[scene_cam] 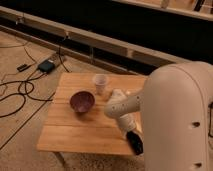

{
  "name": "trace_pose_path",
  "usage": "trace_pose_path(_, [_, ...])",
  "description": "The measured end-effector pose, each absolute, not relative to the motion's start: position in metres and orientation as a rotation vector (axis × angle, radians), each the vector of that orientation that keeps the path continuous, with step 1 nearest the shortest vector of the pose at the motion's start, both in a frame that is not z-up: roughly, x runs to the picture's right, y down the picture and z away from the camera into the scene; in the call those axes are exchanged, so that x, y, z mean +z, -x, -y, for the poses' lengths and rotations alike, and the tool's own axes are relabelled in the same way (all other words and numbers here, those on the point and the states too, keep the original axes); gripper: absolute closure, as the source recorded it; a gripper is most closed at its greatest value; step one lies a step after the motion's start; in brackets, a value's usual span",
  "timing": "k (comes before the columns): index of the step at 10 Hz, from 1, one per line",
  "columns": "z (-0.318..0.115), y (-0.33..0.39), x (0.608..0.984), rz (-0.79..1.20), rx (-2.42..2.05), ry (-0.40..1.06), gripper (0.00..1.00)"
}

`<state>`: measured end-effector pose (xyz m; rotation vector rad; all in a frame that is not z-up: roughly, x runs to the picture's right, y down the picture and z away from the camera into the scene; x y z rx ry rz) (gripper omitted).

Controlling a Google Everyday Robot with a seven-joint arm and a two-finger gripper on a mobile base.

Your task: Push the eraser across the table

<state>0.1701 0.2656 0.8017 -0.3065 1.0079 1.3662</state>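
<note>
No text, label, brand or number is showing legibly anywhere: not on the table (75, 135), the purple bowl (82, 101), nor the tool (134, 142) hanging near the table's front right corner.
</note>
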Motion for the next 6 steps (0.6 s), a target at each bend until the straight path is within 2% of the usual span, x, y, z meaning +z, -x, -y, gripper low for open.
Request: trace_pose_path(6, [-0.235, -0.227, 0.826, -1.053, 1.383, 0.204, 0.35])
